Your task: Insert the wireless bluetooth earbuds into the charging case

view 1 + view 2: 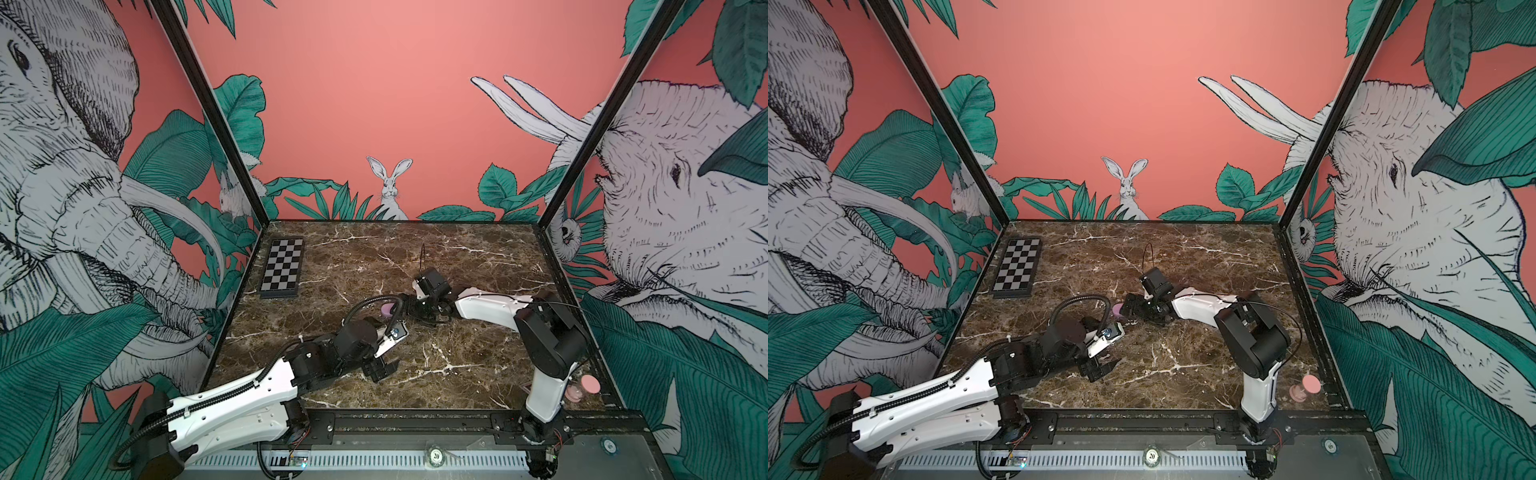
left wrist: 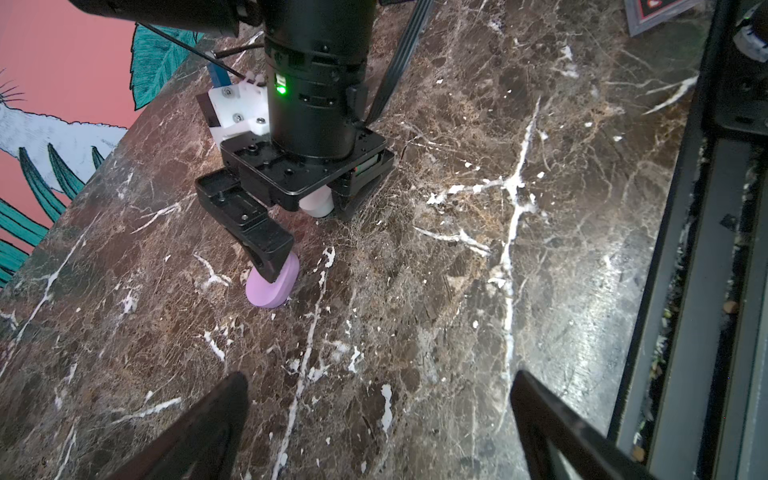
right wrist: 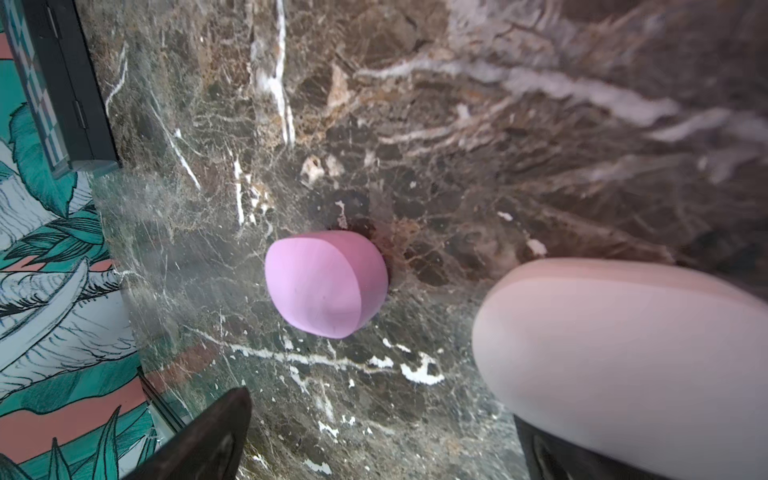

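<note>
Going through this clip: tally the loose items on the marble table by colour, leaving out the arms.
Lilac case: 1
Whitish case: 1
Pink round item: 1
Black-and-white chequered board: 1
Total: 4

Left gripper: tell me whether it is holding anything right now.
No, in the left wrist view the left gripper stands open, with only the marble table showing between its fingers.

Even, fairly bright light; glare sheens the marble tabletop (left wrist view); right wrist view's near objects blur.
</note>
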